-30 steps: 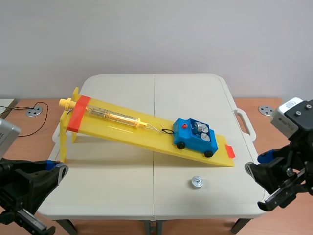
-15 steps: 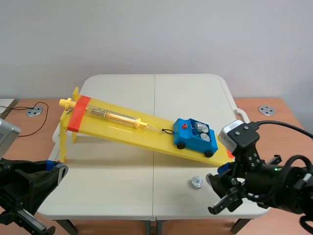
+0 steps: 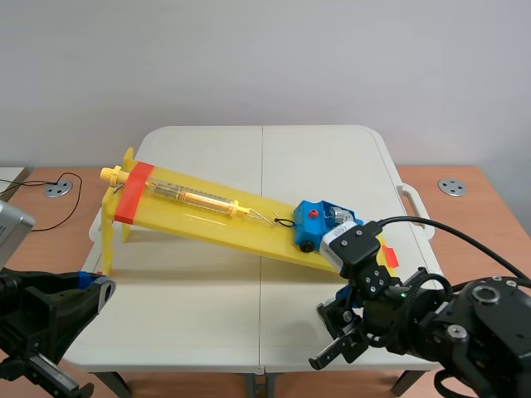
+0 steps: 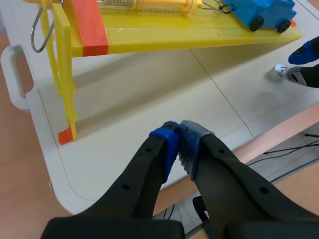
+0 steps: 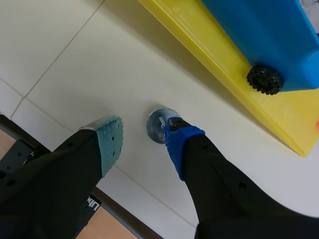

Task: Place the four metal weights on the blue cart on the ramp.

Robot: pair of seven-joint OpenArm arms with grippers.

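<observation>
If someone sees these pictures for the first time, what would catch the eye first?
The long yellow plastic ramp slants across the white table, with the blue toy cart near its lower end. In front of that end, the right end effector stands open over a small round metal weight that lies on the table, by its blue-padded finger.

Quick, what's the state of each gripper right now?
Left gripper: closed, holding nothing.
Right gripper: open, straddling the metal weight, not gripping it.
</observation>
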